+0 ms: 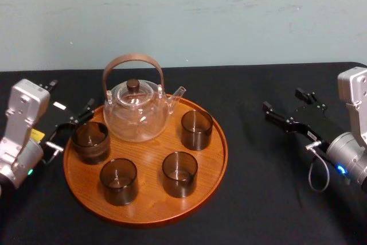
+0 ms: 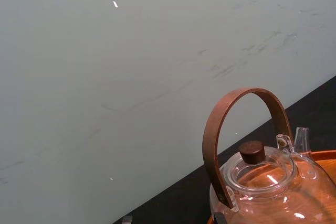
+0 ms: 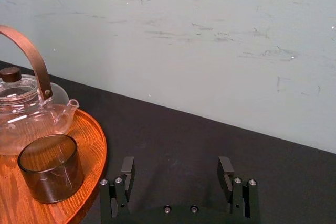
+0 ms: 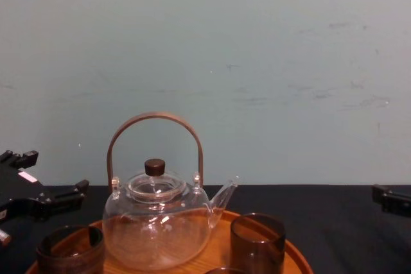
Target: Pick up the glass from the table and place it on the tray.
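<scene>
Low at the left rim of the tray (image 1: 149,205): left pincer (image 1: 73,125), spread wide, gripping nothing. Just beside it, upright on the grained round wood, the smoky cylindrical glass (image 1: 90,142). Well to the right, above the black-clothed surface (image 1: 269,187): right pincer (image 1: 282,100), likewise spread, empty. Behind, pale scuffed wall (image 1: 229,15).

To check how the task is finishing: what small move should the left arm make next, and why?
Probably draw the left gripper back from the tray: it is open, and the glass beside it already stands upright on the tray. The right gripper idles open, apart on the right.
</scene>
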Action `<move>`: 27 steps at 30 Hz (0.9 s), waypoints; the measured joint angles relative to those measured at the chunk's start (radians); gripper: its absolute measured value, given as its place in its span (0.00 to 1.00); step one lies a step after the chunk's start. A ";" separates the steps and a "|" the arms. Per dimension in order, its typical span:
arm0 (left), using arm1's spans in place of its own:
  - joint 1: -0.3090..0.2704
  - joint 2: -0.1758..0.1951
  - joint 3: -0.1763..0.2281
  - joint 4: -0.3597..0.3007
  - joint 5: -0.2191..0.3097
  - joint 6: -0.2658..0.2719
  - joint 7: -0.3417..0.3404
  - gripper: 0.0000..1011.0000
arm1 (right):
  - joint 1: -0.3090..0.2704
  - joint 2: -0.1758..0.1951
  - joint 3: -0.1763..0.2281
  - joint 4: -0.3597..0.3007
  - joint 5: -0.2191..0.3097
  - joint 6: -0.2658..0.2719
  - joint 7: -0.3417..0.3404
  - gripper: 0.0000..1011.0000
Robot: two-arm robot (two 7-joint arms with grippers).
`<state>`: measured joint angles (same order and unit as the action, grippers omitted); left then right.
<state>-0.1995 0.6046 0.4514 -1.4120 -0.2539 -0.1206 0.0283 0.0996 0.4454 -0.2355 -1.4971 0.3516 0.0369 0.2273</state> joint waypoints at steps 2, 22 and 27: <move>0.000 0.000 0.000 0.000 0.000 0.000 0.000 0.99 | 0.000 0.000 0.000 -0.001 0.000 0.000 0.000 0.99; 0.000 0.000 0.000 0.000 0.000 0.000 0.000 0.99 | -0.001 0.002 -0.002 -0.003 0.003 0.000 0.000 0.99; 0.000 0.000 0.000 0.000 0.000 0.000 0.000 0.99 | -0.001 0.002 -0.002 -0.003 0.003 0.000 0.000 0.99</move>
<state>-0.1995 0.6047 0.4513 -1.4119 -0.2539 -0.1205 0.0283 0.0981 0.4471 -0.2372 -1.5003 0.3549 0.0371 0.2273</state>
